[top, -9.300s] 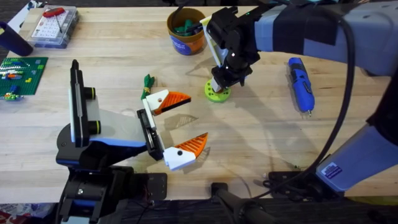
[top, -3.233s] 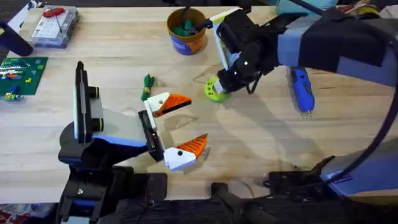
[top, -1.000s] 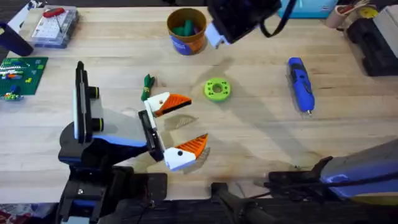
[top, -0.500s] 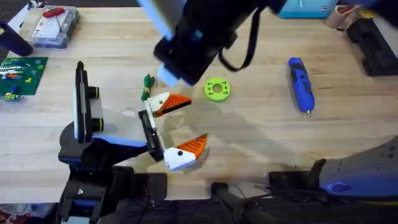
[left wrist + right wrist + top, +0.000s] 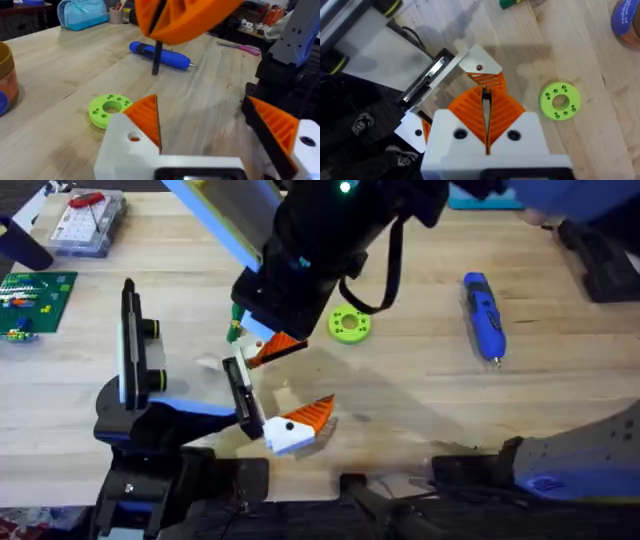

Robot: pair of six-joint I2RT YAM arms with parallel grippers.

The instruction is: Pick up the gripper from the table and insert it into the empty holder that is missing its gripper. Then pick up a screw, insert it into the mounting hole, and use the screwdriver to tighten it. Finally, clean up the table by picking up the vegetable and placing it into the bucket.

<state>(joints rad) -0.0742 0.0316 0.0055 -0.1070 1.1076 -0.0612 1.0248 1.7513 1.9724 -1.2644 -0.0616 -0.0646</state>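
My right arm (image 5: pixel 310 260) reaches across the table (image 5: pixel 420 390), large and dark, and covers the bucket from above. The right gripper (image 5: pixel 484 90) is shut, its orange pads pressed on a thin dark rod (image 5: pixel 156 60) that sticks out below them. It hovers just above my left gripper (image 5: pixel 288 385), which is open with nothing between its fingers (image 5: pixel 145 120). The green vegetable (image 5: pixel 233 331) peeks out beside the right arm. The lime-green ring (image 5: pixel 349 325) lies right of it. The blue screwdriver (image 5: pixel 483 315) lies at the right. The bucket (image 5: pixel 625 20) stands farther back.
A clear parts box (image 5: pixel 85 220) and a green brick plate (image 5: pixel 35 298) sit at the far left. A dark case (image 5: pixel 600 250) is at the far right. A blue bag (image 5: pixel 82 12) and scissors (image 5: pixel 245 47) lie beyond the screwdriver.
The right arm left the lime-green ring, rose at the back, then swung left and nearer, ending over the vegetable and the left gripper. The left arm stayed put.
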